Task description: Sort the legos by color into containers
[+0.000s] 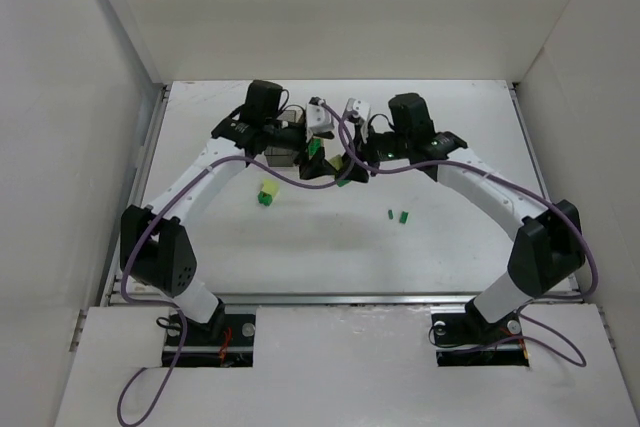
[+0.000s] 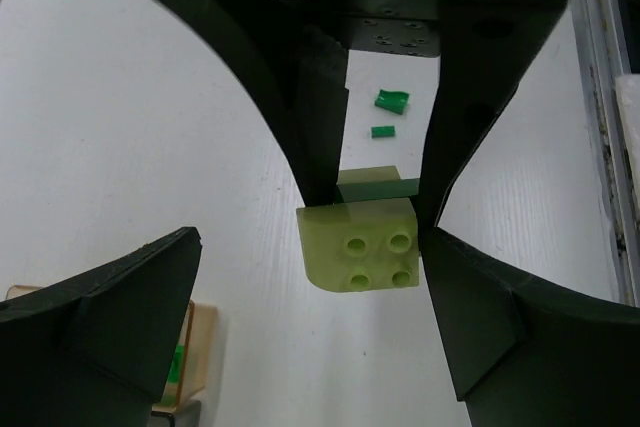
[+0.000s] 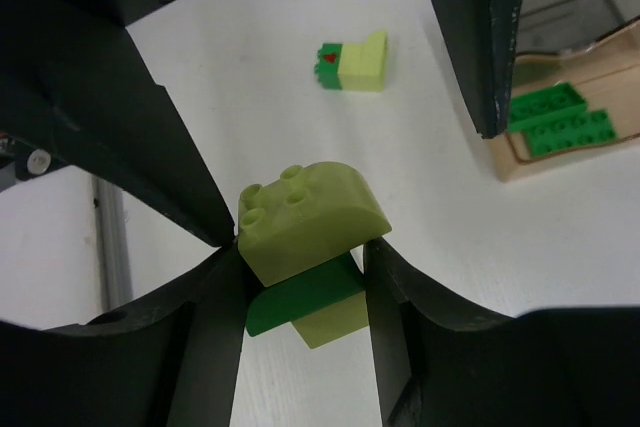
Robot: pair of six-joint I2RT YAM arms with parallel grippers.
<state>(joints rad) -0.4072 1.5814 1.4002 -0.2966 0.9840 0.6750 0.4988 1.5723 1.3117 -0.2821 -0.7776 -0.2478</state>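
Note:
My right gripper [image 3: 302, 247] is shut on a small stack of legos: a pale yellow-green curved brick [image 3: 305, 217] on top, a dark green plate [image 3: 305, 297] under it and a pale piece below. The left wrist view shows that pale brick [image 2: 365, 252] from its studded side. My left gripper [image 2: 312, 237] stands open around it, its right finger [image 2: 470, 307] close against the brick's side. Of the containers, the amber box [image 3: 560, 147] holds green bricks [image 3: 555, 117], and the smoky grey box [image 3: 570, 7] sits to the left of it. Both grippers meet at mid-table [image 1: 330, 162].
A green and pale brick pair [image 3: 352, 64] lies loose on the table, seen from above as well [image 1: 267, 193]. Two tiny green pieces [image 1: 397, 215] lie to the right. White walls enclose the table on three sides.

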